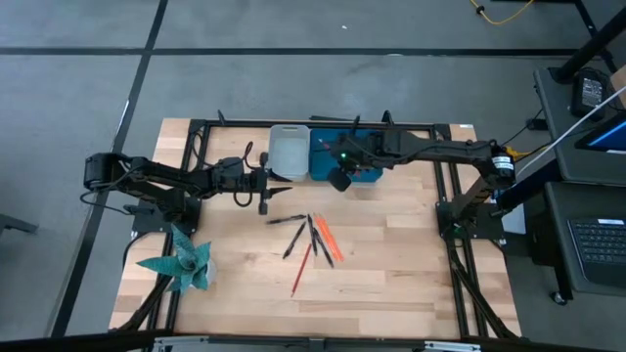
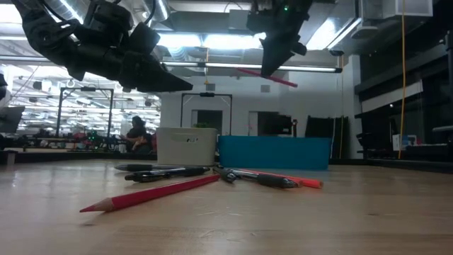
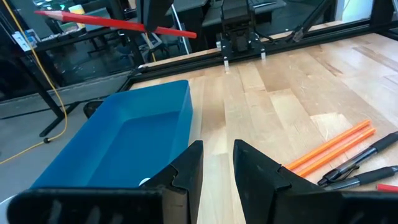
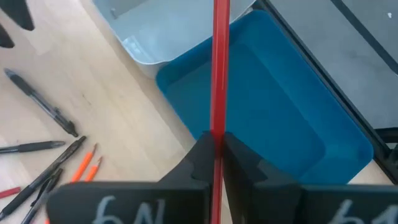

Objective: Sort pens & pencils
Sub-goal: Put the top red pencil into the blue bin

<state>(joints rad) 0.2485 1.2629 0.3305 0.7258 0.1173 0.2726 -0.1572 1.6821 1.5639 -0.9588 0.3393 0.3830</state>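
Observation:
Several black pens [image 1: 293, 238] and orange pencils [image 1: 326, 238] lie loose on the middle of the wooden table, with a red pencil [image 1: 301, 269] nearer the front. My right gripper [image 1: 340, 179] hangs above the near edge of the blue bin [image 1: 362, 161], shut on another red pencil [image 4: 217, 62]. My left gripper [image 1: 266, 194] hovers beside the white bin [image 1: 289, 152]. Its fingers [image 3: 217, 165] are a little apart and empty. My right gripper pinches the red pencil's shaft [image 4: 217, 127] between its two fingers, part way along its length. The fingers point down from above and lie across the pencil [image 2: 283, 81]. The pencil is lifted clear and nearly level, high over the blue bin [image 4: 273, 93].
The white bin [image 4: 161, 25] and the blue bin [image 3: 124, 143] stand side by side at the table's far edge. A teal potted plant [image 1: 181, 262] sits at the front left. A black frame [image 1: 460, 225] runs round the table. People show in the room behind [image 2: 134, 131].

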